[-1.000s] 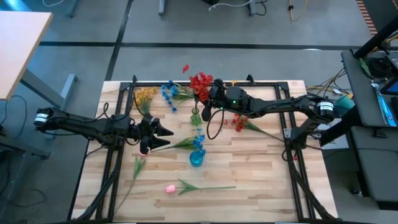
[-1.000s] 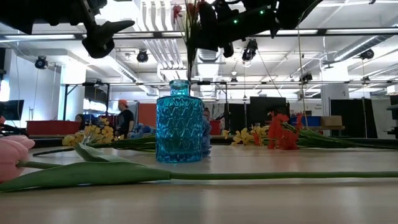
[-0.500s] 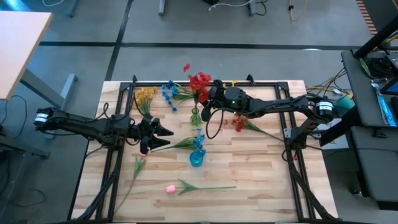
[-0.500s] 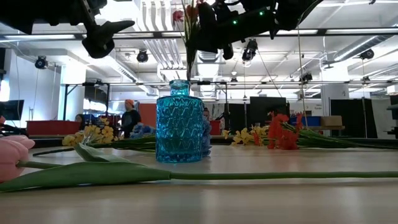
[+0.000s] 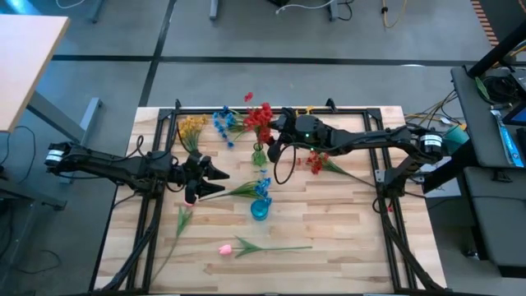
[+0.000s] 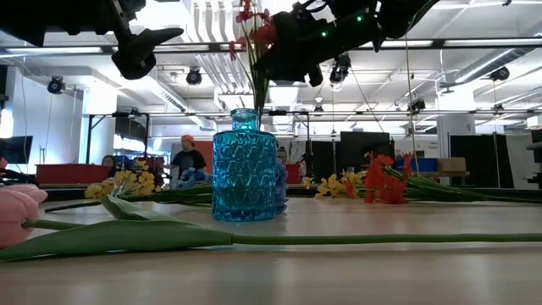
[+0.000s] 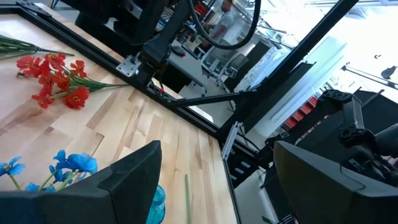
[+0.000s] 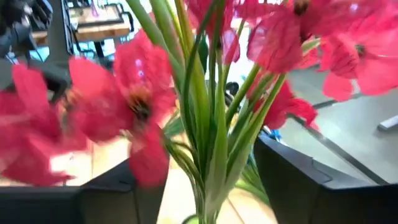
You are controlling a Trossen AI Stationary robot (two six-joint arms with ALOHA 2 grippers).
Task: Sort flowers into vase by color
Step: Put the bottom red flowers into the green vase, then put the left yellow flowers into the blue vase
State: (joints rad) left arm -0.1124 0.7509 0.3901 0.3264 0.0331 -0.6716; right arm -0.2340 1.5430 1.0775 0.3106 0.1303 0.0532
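My right gripper point(image 5: 272, 136) is opening around a red flower spray point(image 5: 258, 116) above the table's far middle, and its blossoms fill the right wrist view point(image 8: 143, 106). Below it stands a small green vase point(image 5: 259, 154). An empty blue vase point(image 5: 260, 210) stands nearer; in the low view point(image 6: 245, 166) it hides the green vase. My left gripper point(image 5: 220, 178) is open and empty, hovering left of the blue vase. Yellow point(image 5: 191, 127), blue point(image 5: 223, 122) and red point(image 5: 316, 162) sprays and two pink tulips point(image 5: 224, 248) point(image 5: 182, 215) lie on the table. My right gripper is releasing the red spray's bundle of green stems point(image 8: 214, 158) between its two fingers, just under the blossoms. The fingers come level from the table's right and lie across the stems. The spray stands nearly upright, with its lower end toward the green vase; whether it is inside cannot be told.
A black metal frame point(image 5: 156, 156) runs along the table's left, far and right sides. A black cable loop point(image 5: 284, 167) hangs under the right arm. Bare wood lies at the near right point(image 5: 345, 230). People stand in the room beyond the table point(image 6: 188, 157).
My right gripper has shifted slightly toward the table's left and tipped, and is now opening around the red spray. The spray's blossom head has leaned toward the table's left edge, while its lower end has stayed over the green vase.
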